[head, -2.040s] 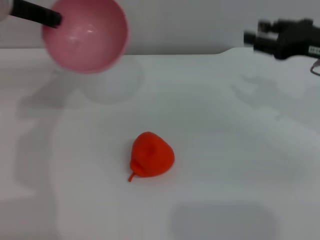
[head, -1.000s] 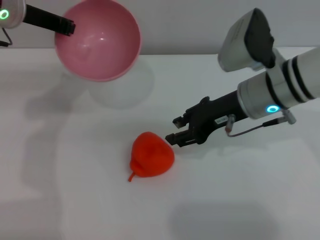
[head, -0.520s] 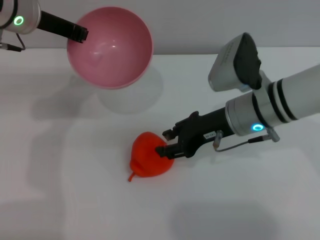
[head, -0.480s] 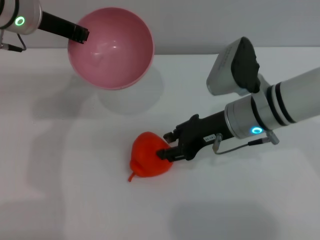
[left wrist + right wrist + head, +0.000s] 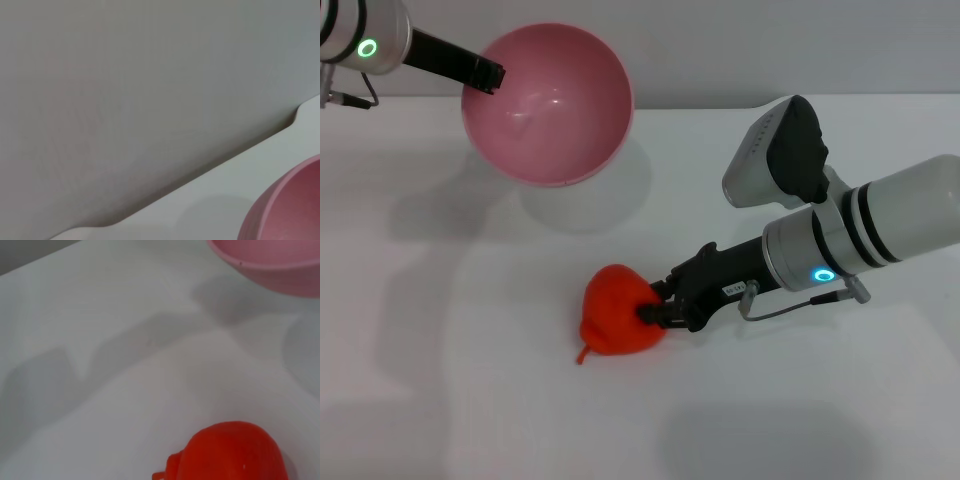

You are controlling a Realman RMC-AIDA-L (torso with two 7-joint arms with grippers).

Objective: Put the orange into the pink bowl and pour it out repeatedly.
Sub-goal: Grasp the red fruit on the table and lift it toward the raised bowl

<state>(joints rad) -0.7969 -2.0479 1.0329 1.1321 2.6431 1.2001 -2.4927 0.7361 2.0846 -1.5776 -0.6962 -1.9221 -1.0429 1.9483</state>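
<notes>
Found the orange [image 5: 620,322] resting on the white bench [image 5: 840,420], about midway between the side edges and nearer the front edge than the back, stem nub pointing toward the front. Saw the right gripper [image 5: 657,302] low over the bench and pressed against the fruit's right flank, reaching only a small part of its width; could not tell whether it had closed or merely touched. Noted the left gripper [image 5: 490,75] clamped on the rim of the pink bowl [image 5: 555,110], carried clear of the bench toward the back left corner, mouth tilted forward, with its shadow on the surface below. Judged the pick-up the step in hand, with nothing in the bowl yet. Feared most a shallow bite: caught so near the edge of a round, lumpy skin, could have squirted out sideways and rolled toward the left or front edge. Feared also a nudge rather than a hold, pushing the fruit along the bench. Reckoned the tilt a second hazard: dropped into a bowl leaning that far, might have bounced off the glossy wall and straight out. Worried too about the rim hold, thin and smooth, slipping under added weight.
</notes>
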